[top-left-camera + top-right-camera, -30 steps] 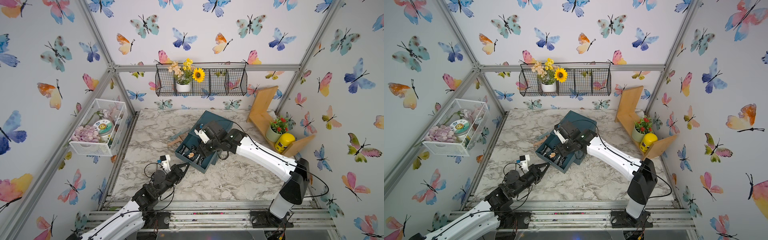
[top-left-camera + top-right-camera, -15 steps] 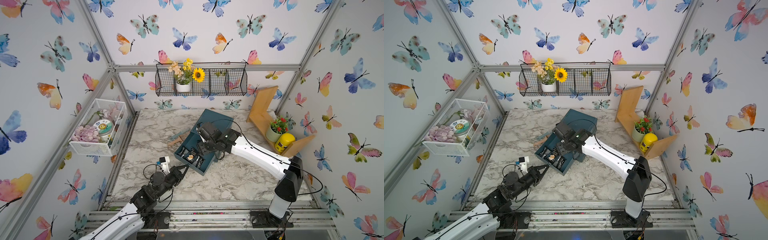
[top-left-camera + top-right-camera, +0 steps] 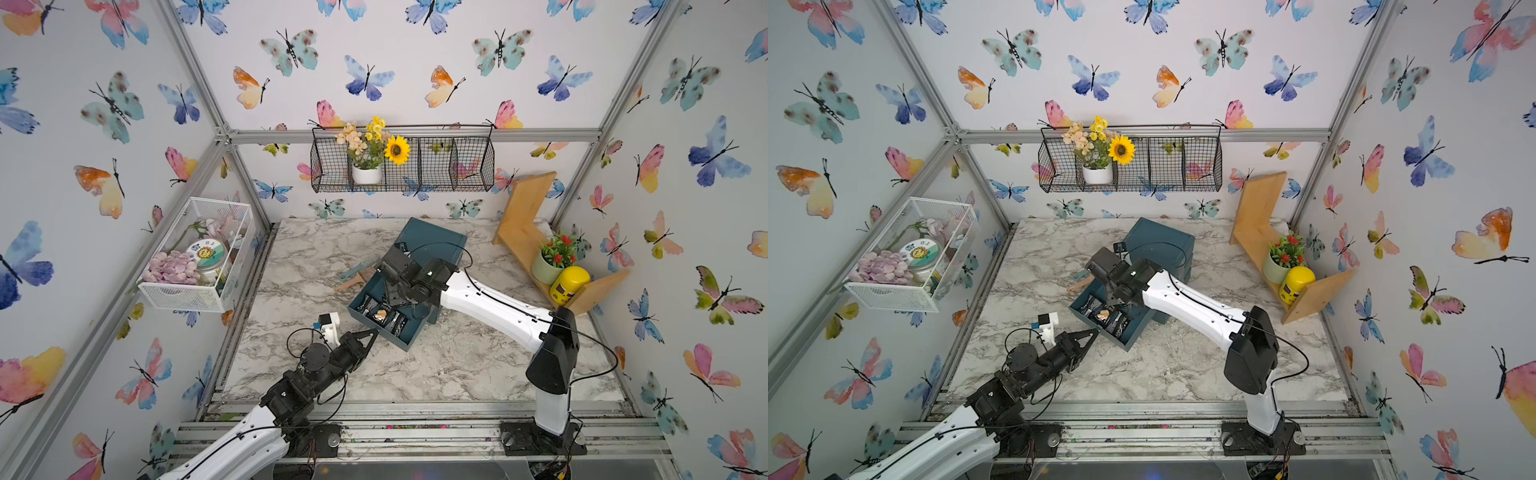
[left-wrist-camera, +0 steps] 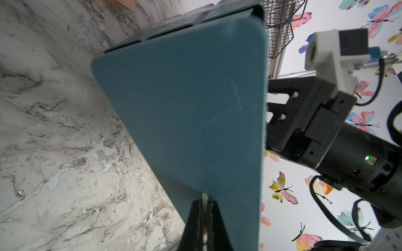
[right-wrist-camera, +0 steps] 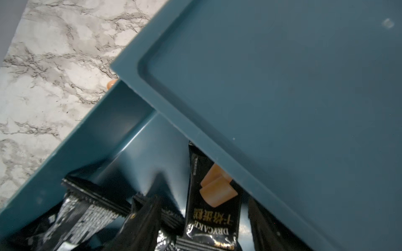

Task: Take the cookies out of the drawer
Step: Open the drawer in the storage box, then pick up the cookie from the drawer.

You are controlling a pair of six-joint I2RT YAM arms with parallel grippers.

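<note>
Teal cabinet (image 3: pixel 432 245) stood mid-worktop (image 3: pixel 457 365), turned at an angle. Its drawer (image 3: pixel 415 332) was pulled out toward the near left.

The cookies (image 3: pixel 380 313) lay inside the open drawer in a loose heap, with part of it under the cabinet's top edge. The packets that could be seen were black. One in the right wrist view (image 5: pixel 213 208) lay face up with a tan biscuit print and gold lettering.

Left end effector (image 3: pixel 374 333): the arm reached in from the near left, low over the worktop. The fingers were pressed together with their tips at the drawer's front face. In the left wrist view (image 4: pixel 204 202) a thin pale strip showed between the tips at the lower edge of the front panel. Could not tell what the strip was.

Right end effector (image 3: pixel 392 297): the arm reached in from the near right and pointed down into the drawer, above the packets. The fingers were apart at the bottom edge of the right wrist view, on either side of a packet, and were too small to make out in both top views. The gripper was part open. Could not tell whether a packet was held.

A wooden piece (image 3: pixel 353 283) lay on the worktop just left of the cabinet.
</note>
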